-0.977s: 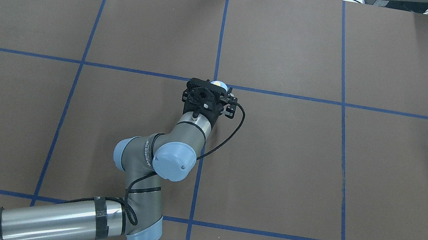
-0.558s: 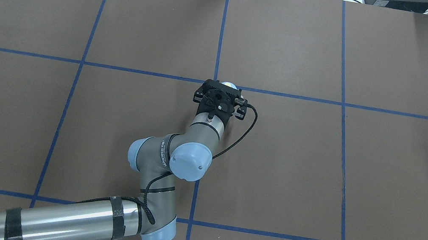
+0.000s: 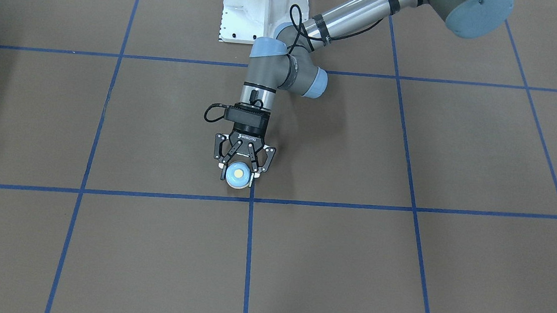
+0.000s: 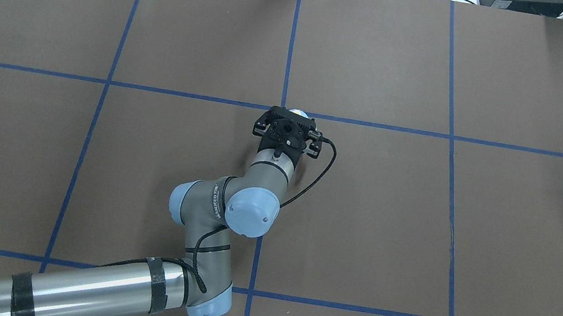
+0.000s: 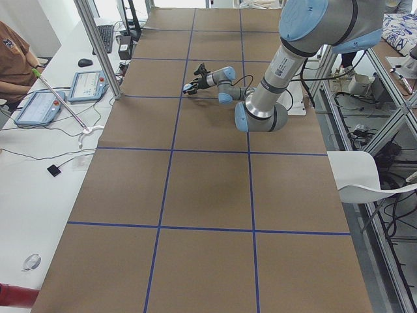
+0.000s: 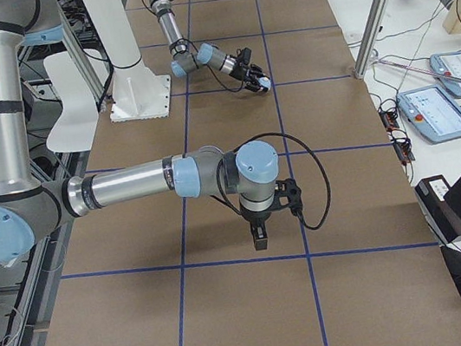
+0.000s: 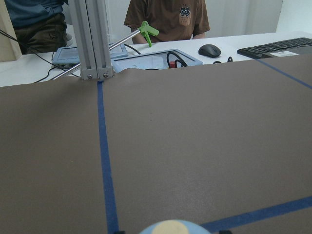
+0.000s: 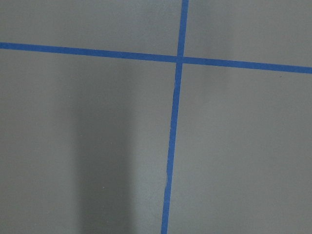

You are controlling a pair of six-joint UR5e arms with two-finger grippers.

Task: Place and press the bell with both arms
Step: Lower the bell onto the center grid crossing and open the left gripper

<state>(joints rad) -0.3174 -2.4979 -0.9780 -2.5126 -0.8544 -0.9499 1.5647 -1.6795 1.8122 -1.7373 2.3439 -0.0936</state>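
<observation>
**A:** Where is the small light-blue domed bell (image 3: 238, 174) with the cream button?

**B:** Middle of the brown-covered table (image 4: 362, 221), well off every edge, clenched in the left black two-finger claw (image 3: 239, 173). Set it flat before letting go. The right claw (image 6: 259, 237) is wide open.

We see bright, even overhead light on the brown table (image 4: 362, 221), with only soft, faint shadows beside the left arm (image 3: 265, 72). Its silver tube (image 3: 351, 11) gleams mildly. A broad dim shadow (image 8: 102, 170) darkens the right wrist view. The bell (image 7: 175, 227) at the left wrist view's bottom edge is blurred.
</observation>
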